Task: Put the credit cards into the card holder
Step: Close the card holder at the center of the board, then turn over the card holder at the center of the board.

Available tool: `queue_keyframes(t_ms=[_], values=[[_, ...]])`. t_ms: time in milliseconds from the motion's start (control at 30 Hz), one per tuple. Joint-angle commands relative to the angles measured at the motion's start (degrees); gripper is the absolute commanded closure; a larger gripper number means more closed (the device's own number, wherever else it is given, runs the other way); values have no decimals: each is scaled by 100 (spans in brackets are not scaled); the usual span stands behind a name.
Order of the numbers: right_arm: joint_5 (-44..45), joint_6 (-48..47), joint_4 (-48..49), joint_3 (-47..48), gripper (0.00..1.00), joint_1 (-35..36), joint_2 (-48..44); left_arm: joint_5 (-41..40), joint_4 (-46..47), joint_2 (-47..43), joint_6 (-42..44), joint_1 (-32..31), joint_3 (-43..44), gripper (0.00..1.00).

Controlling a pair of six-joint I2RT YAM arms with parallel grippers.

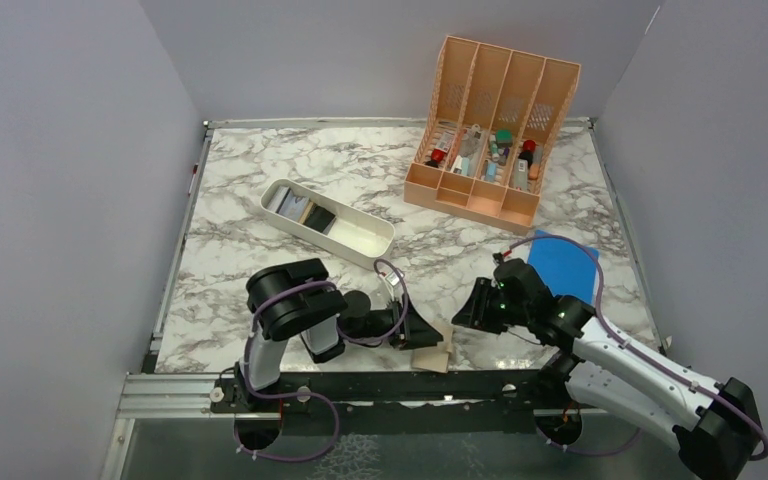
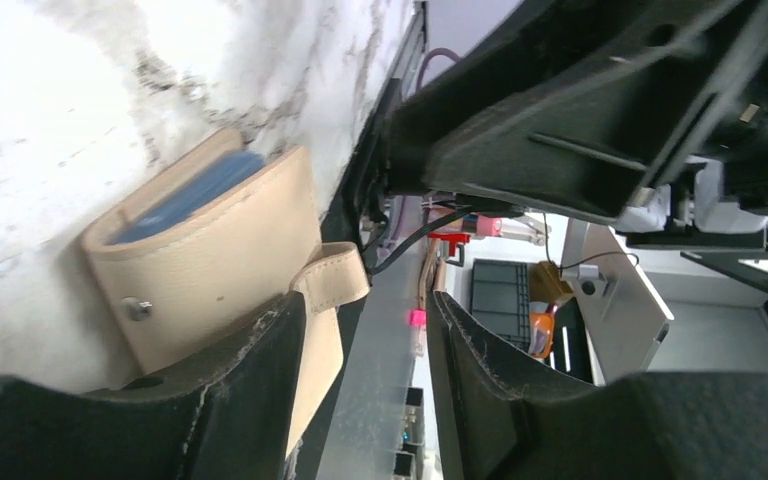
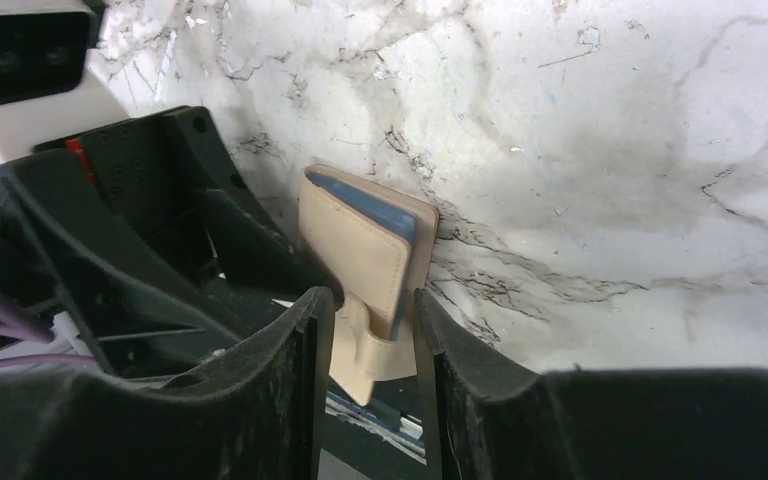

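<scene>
The tan card holder (image 1: 441,356) lies folded at the table's near edge, partly over the rail, between my two grippers. In the left wrist view the card holder (image 2: 210,270) shows its snap button, strap and a blue-grey inside. My left gripper (image 2: 365,300) is open, its left finger (image 2: 250,370) against the holder's edge and strap. My right gripper (image 3: 370,295) is open, and the card holder lies beyond its fingertips. Credit cards, one pale (image 1: 286,200) and one black (image 1: 320,217), lie in the white tray (image 1: 365,238). Whether cards sit inside the holder I cannot tell.
A peach slotted organizer (image 1: 490,130) with small items stands at the back right. A flat bright-blue rectangle (image 1: 563,265) lies behind my right arm. Grey walls close in the left, back and right sides. The metal rail (image 1: 360,385) runs along the near edge.
</scene>
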Motion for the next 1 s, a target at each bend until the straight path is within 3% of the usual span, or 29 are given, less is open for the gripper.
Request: queue_keyframes(t_ms=[0, 200, 433, 667, 967], values=[[31, -9, -155, 17, 59, 13, -91, -161, 501, -607, 510, -49, -126, 50], [145, -193, -227, 153, 57, 12, -219, -470, -1225, -1581, 1337, -97, -75, 48], [-123, -1073, -141, 540, 56, 12, -287, -779, -2520, -2493, 1896, -122, -121, 48], [-698, -1451, -152, 844, 50, 16, 818, -1487, -4831, -3795, 2682, -151, 83, 48], [-1141, -1168, -66, 478, 42, 21, 1523, -1787, -5680, -3877, 2369, -489, -100, 48]])
